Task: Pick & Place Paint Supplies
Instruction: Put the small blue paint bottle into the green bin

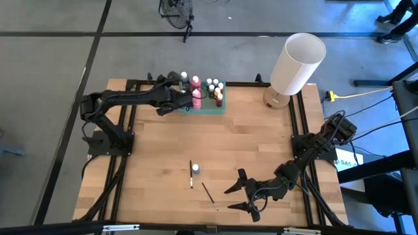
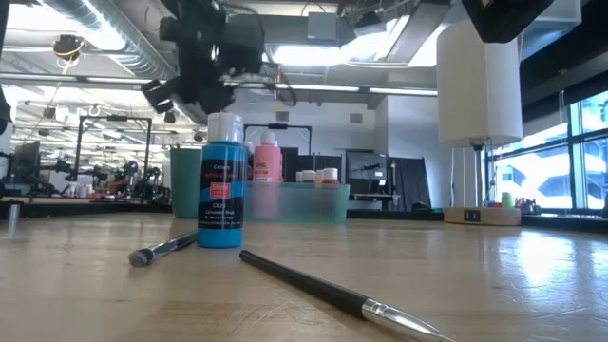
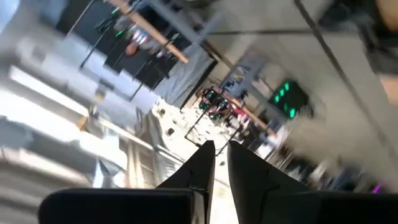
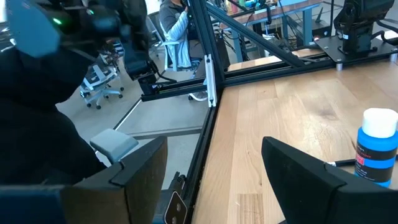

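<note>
Your left end effector (image 1: 185, 93) hangs above the near-left edge of the translucent green tray (image 1: 220, 108) at the far side of the table. Its two dark, tapered fingers (image 3: 202, 168) stand with only a thin slit between them in the left wrist view and nothing shows clamped there; whether it holds anything you cannot tell from these views. Right beside it, a pink bottle (image 1: 196, 98) with a white cap stands in the tray, along with a cluster of other small white-capped bottles (image 1: 215, 88), some red or darker.

Your right end effector (image 1: 240, 192) is held well above the near right part of the table, its flat black fingers (image 4: 298, 171) spread wide apart and empty.

Out from there, the loose supplies lie on the pale, grained wood planks of the table (image 1: 163, 150). A blue bottle (image 2: 220, 180), cylindrical with a white screw cap and a printed label, stands upright near the middle front. A thin dark paintbrush (image 1: 191, 173) lies just beside it, its bristled tip showing in the low view. A second slim black paintbrush (image 2: 323, 290), with a shiny metal ferrule, lies apart, between the blue bottle and the right end effector.

A tall, smooth white cylindrical lamp (image 1: 297, 64) stands on a round base at the far right of the table.
</note>
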`<state>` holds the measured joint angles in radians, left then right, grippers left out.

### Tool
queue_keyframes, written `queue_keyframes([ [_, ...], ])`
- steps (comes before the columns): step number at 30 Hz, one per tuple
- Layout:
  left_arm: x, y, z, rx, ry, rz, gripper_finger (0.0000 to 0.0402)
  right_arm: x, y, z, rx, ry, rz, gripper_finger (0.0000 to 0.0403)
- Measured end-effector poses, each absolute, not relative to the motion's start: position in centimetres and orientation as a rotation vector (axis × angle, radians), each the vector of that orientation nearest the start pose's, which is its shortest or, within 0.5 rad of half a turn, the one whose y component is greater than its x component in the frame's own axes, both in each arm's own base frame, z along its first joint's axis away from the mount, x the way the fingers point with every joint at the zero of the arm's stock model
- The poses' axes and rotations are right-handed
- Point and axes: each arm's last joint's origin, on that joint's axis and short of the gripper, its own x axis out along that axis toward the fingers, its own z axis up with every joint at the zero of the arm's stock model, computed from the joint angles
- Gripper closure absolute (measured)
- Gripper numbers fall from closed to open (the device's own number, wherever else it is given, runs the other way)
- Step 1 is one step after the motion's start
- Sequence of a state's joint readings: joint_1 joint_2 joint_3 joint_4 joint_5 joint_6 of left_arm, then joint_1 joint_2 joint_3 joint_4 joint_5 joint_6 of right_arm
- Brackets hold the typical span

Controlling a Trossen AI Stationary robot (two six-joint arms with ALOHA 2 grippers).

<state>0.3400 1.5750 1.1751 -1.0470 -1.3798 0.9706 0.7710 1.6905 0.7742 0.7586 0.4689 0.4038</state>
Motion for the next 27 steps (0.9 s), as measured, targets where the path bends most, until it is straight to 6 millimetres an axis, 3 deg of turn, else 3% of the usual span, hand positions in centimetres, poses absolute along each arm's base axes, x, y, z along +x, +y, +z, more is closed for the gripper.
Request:
queue_keyframes([
  [6,25.8,9.3,28.4,1.293,1.765,0.889,0.0366,25.3,22.8,19.3,0.308,0.187,0.270,0.0138],
  [12,24.8,3.5,30.9,1.227,1.383,0.969,0.0368,25.4,22.8,19.3,0.318,0.194,0.267,0.0138],
  [19,22.9,-2.3,32.5,0.963,1.032,0.779,0.0368,25.3,22.8,19.2,0.334,0.203,0.263,0.0138],
  [22,22.4,-3.5,32.8,0.825,0.955,0.704,0.0359,25.3,22.8,19.2,0.334,0.203,0.263,0.0138],
  [27,21.4,-4.3,32.9,0.740,0.943,0.555,0.0332,25.3,22.8,19.2,0.334,0.203,0.263,0.0138],
])
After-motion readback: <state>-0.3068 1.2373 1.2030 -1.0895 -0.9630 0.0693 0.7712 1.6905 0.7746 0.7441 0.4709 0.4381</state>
